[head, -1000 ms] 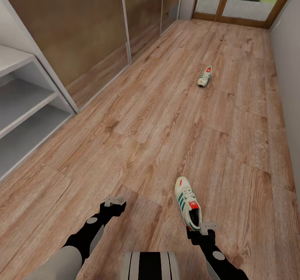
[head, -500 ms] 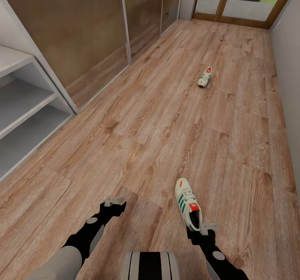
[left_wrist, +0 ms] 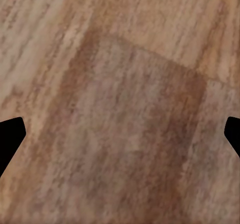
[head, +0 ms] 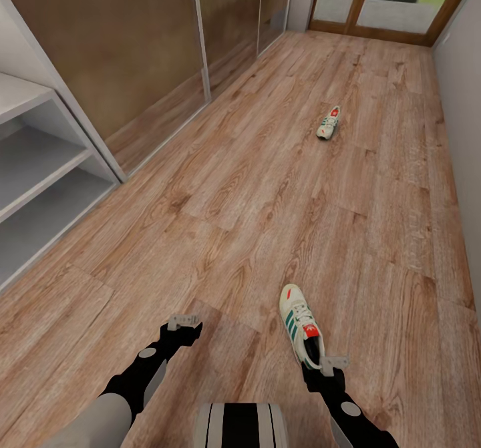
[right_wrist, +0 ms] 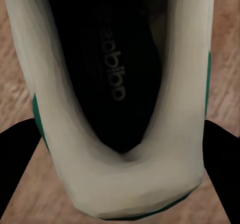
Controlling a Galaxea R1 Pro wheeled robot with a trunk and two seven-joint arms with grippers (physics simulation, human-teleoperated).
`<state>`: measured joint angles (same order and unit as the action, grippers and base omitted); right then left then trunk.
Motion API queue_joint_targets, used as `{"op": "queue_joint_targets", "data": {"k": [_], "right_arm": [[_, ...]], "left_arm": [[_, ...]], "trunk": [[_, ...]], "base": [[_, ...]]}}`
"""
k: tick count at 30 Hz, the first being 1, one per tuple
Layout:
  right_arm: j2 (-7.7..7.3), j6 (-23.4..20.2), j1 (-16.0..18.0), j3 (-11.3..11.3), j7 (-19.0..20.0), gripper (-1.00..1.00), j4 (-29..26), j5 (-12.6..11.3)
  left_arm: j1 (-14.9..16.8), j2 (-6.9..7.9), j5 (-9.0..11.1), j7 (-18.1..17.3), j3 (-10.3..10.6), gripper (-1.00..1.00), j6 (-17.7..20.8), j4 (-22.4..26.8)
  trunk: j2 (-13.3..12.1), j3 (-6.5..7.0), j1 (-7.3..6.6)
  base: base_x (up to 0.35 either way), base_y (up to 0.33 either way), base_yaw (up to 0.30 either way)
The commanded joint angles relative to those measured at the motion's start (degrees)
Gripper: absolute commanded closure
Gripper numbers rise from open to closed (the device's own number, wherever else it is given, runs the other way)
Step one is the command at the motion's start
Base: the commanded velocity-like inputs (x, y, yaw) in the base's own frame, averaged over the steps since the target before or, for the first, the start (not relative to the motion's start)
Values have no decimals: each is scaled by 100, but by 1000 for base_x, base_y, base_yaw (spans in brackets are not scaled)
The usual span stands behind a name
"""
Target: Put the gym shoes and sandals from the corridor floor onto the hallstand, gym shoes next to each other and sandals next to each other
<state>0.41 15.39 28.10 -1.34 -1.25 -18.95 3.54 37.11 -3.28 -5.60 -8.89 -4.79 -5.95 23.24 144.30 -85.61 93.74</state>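
Note:
One cream gym shoe (head: 302,328) with green stripes is held above the wood-plank corridor floor (head: 267,187) just ahead of me, toe pointing away. My right gripper (head: 326,366) is at its heel. In the right wrist view the heel opening (right_wrist: 117,68) sits between the dark fingers (right_wrist: 17,169), which press against both sides. The second gym shoe (head: 328,122) lies far up the corridor. My left gripper (head: 184,324) hangs open over bare floor (left_wrist: 125,108). A white unit with two open shelf tiers (head: 40,187) stands at the left. The sandals are out of view.
Brown sliding wardrobe panels (head: 147,54) line the left wall beyond the white unit. A glass door with a wooden frame (head: 381,1) closes the corridor's far end, and a grey wall (head: 464,101) runs along the right.
My right gripper has sunk very slightly at the shoe's heel, and the near shoe has shifted a touch to the left. The left arm has not moved.

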Motion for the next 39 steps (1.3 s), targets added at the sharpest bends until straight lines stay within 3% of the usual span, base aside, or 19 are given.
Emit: {"op": "queue_joint_targets", "data": {"k": [1, 29, 39], "right_arm": [[3, 16, 2, -6, -7, 100, 6, 32], [2, 17, 2, -6, -7, 100, 6, 24], [3, 16, 2, 2, -7, 100, -2, 32]], "left_arm": [[3, -6, -59, -33, -49, -100, -21, -3], [-10, -11, -55, -33, -53, -100, -22, -3], [-7, -6, -47, -33, -57, -100, -21, -3]], "trunk": [[1, -3, -1], [1, -3, -1], [-12, 219, -27]], "base": [[0, 0, 0], [0, 0, 0], [0, 0, 0]]}}
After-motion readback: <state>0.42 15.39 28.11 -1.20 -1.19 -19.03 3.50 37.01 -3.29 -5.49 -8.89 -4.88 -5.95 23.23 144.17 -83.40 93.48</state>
